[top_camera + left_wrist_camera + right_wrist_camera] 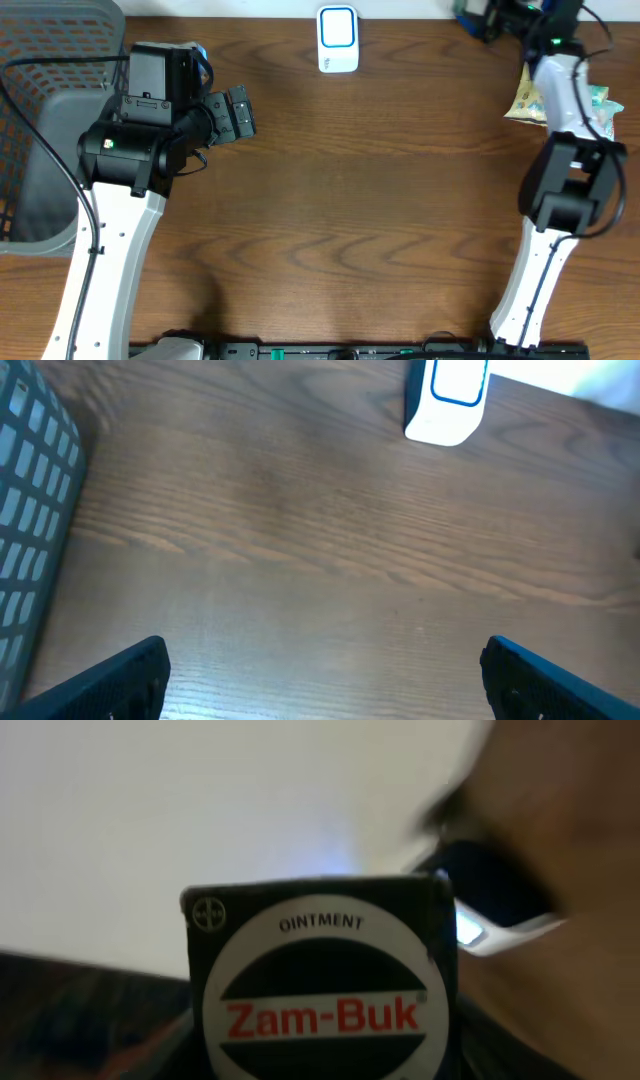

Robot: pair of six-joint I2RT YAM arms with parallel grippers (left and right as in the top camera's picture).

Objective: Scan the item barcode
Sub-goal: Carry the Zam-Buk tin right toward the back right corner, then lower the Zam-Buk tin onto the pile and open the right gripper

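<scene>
Zam-Buk box (320, 985) is up close in the right wrist cam: black carton, white oval with red "Zam-Buk", "OINTMENT" arched above it, small round logo in the top-left corner. Bottom of the carton is cut off by the frame edge and no barcode shows on this face. It sits dead centre in front of the lens, so the right gripper (478, 18) looks to be pinching it, though the fingers are just dark blur at the carton's sides and I can't see the contact. Overhead puts that gripper at the far right corner of the table (380, 200), half cropped by the top edge, with the box itself not readable from there. Behind the carton there's a blurred dark shape with a bright white edge; can't tell what it is. The scanner (338, 38), white with a blue rounded outline on its face, stands at the far edge near the middle, well apart from the box. The left gripper (325, 675) is spread wide with nothing between its tips, hovering over bare wood and pointed toward the scanner. A grey mesh basket (50, 100) sits at the left edge, partly out of frame. A yellow-green packet (528, 100) lies far right, mostly hidden behind the right arm, print unreadable.
</scene>
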